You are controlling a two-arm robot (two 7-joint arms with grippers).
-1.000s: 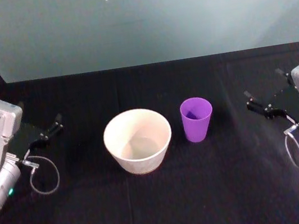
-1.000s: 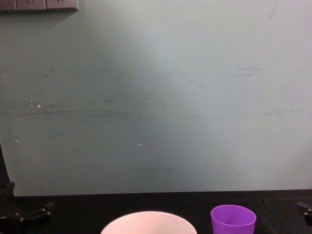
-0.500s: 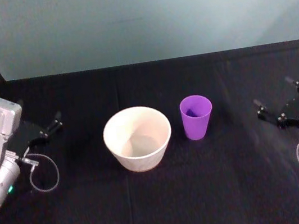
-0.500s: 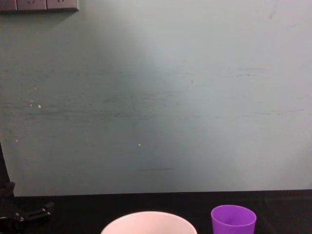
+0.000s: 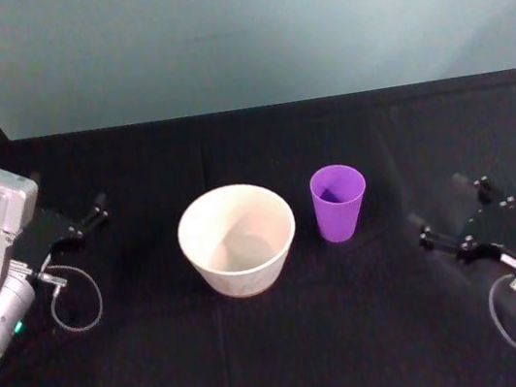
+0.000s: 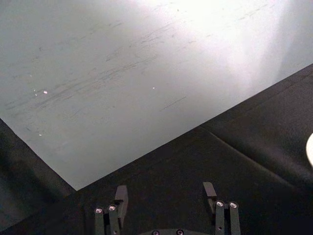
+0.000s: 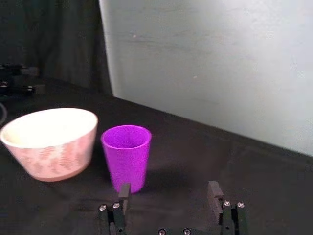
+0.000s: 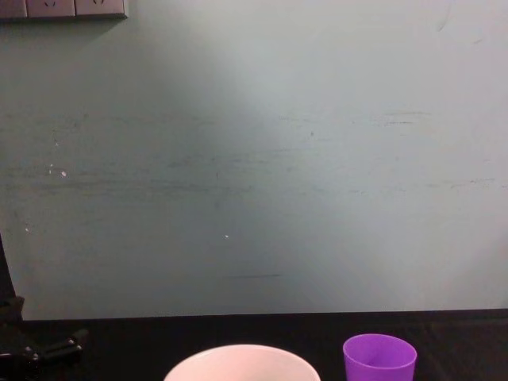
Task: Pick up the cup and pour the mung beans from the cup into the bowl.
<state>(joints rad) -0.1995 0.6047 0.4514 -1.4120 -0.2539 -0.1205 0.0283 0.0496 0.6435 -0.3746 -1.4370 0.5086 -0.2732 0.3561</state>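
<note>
Task barely begun, by the look of it. The small bright purple plastic cup [image 5: 340, 202] stands upright on the black-draped desk [image 5: 311, 342], just right of the wide, pale, smooth-rimmed round bowl [image 5: 242, 279], close but not touching. Nothing is lifted or tilted. All of the work is left: reach, grasp, lift, carry over the bowl, pour.

The right gripper [image 5: 441, 212] hangs well right of the bowl, beyond the cup and a little nearer the robot. Its jaws are spread wide with nothing between them. The left gripper [image 5: 98, 209] sits well left of the bowl, jaws likewise apart and empty; it looks parked.

Views compared:
- Head view looks down into the bowl, whose inside reads bare and pale. The cup's contents cannot be made out.
- Right wrist view is side-on: it hides the bowl's inside but shows the cup's [image 7: 126, 156] taper, a faint pink mottling on the bowl's wall [image 7: 54, 152], and the cup lined up ahead of the spread jaws, toward their bowl side.
- Chest view catches just the rims of the bowl [image 8: 242, 355] and cup [image 8: 379, 357].
</note>
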